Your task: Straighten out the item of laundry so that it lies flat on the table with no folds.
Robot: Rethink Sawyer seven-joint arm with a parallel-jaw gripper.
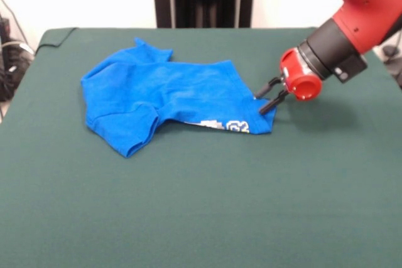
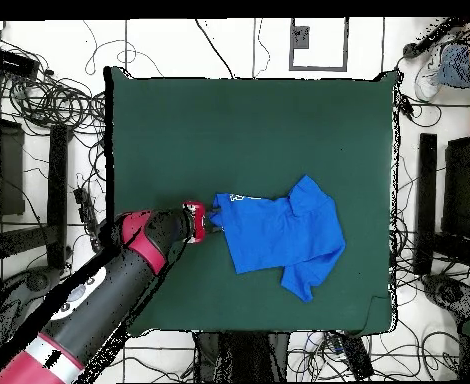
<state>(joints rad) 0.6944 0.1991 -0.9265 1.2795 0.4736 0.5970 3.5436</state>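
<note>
- The blue T-shirt [image 1: 160, 95] lies on the dark green tabletop [image 1: 201, 205], left of centre in the front view and toward the far half of the cloth.
- It is not flat: the body is doubled over on itself, so only a thin strip of the white and yellow lettering [image 1: 226, 125] peeks out along the near hem.
- One short sleeve [image 1: 132, 135] points toward the camera at the shirt's lower left; another bunched part [image 1: 152, 51] sticks up at the far edge.
- Soft creases run across the upper layer of the fabric.
- The red and black arm [image 1: 352, 23] comes in from the upper right of the front view, and its gripper [image 1: 269, 96] sits low at the shirt's right-hand corner.
- The two dark fingers [image 1: 270, 83] stand a little apart, with the corner of the hem at their tips; they are not pinching the fabric.
- In the overhead view the T-shirt [image 2: 279, 230] sits right of the tabletop's [image 2: 249, 120] centre, with the gripper [image 2: 212, 217] at its left edge and the arm [image 2: 99, 300] stretching away to the lower left.
- Cables and equipment stands [image 2: 39, 150] surround the tabletop on the floor.
- A person's sleeve [image 2: 457, 62] shows at the overhead view's upper right corner, well apart from the shirt.
</note>
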